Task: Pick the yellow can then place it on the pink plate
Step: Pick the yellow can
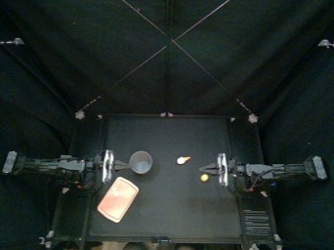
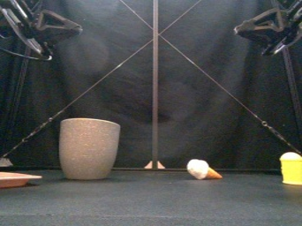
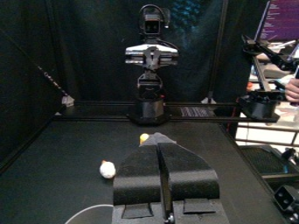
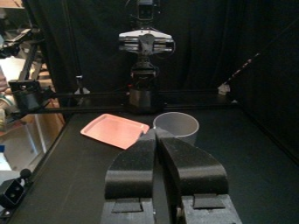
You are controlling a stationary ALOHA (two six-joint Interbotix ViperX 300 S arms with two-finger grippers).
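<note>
I see the small yellow can (image 1: 204, 179) standing on the black table (image 1: 170, 210) right of centre, near the right gripper (image 4: 156, 133) and untouched. A white-and-orange toy (image 2: 202, 169) lies between it and the tall grey speckled cup (image 2: 90, 148). The flat pink tray (image 1: 117, 198) sits front-left. The left gripper (image 3: 163, 145) and the right each have their jaws pressed together on nothing.

The tall grey speckled cup (image 2: 90, 148) is a dull stone grey, flecked all over with fine darker dots. On the left arm's side of the cup, the flat pink tray (image 1: 117, 197) is an even salmon pink with no pattern. On the cup's other side lies a small white-and-orange toy food (image 2: 202, 169), white at one end and orange at the other. Farther that way, the small yellow can (image 2: 290, 168) is bright yellow, paler at its top. The black bench (image 2: 154, 203) is plain and unpatterned.
</note>
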